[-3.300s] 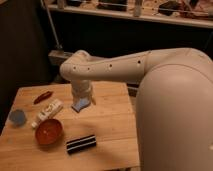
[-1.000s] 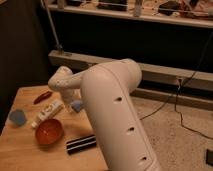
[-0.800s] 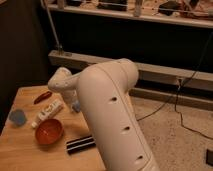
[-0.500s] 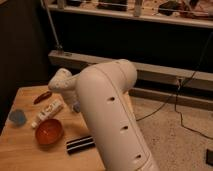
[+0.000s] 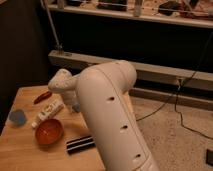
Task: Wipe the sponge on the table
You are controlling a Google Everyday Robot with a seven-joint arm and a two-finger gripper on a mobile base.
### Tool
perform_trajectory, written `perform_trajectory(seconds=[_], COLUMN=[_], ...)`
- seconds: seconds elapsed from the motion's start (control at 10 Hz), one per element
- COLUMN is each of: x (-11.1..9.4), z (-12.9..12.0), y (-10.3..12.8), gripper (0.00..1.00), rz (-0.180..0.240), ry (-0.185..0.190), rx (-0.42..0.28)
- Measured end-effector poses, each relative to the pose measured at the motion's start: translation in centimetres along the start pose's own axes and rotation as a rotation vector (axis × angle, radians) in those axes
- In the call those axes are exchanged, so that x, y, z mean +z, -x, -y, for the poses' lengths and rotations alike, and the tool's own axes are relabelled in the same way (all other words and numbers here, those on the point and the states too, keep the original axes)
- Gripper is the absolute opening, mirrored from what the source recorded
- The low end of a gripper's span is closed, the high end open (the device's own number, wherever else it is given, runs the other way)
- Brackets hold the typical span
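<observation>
The light wooden table point(image 5: 20, 150) fills the lower left. My white arm sweeps up from the bottom centre and bends left over the table. Its wrist point(image 5: 61, 81) hangs above the table's middle. The gripper point(image 5: 75, 106) points down just under the wrist, close to the tabletop and right of the white bottle. Its pale body shows past the arm. The sponge is mostly hidden behind the arm and gripper.
On the left half of the table are a round blue cup point(image 5: 17, 117), an orange bowl point(image 5: 48, 131), a white bottle lying flat point(image 5: 47, 113), a red object point(image 5: 42, 96) and a black-and-white striped block point(image 5: 80, 144). The arm covers the table's right half. Cables lie on the floor to the right.
Since 3.3 s ago the arm has swung across and now covers the table's right side, with the wrist further left. Over the last second it has barely shifted. The objects have not moved.
</observation>
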Motion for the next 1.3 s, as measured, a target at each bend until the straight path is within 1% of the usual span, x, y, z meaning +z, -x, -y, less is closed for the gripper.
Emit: perform_trajectory(seconds=[0.1,0.2,0.6,1.3], x=[0.06,0.15,0.47,0.83], z=[0.09,0.19,0.13,0.00], y=[-0.02,-0.05,-0.23,-0.17], gripper=[0.37,0.36,0.36,0.36], rz=[-0.002,-0.005,-0.021,-0.040], ry=[-0.001,-0.001,0.009,0.006], rx=[0.002,0.007,0.021,0.020])
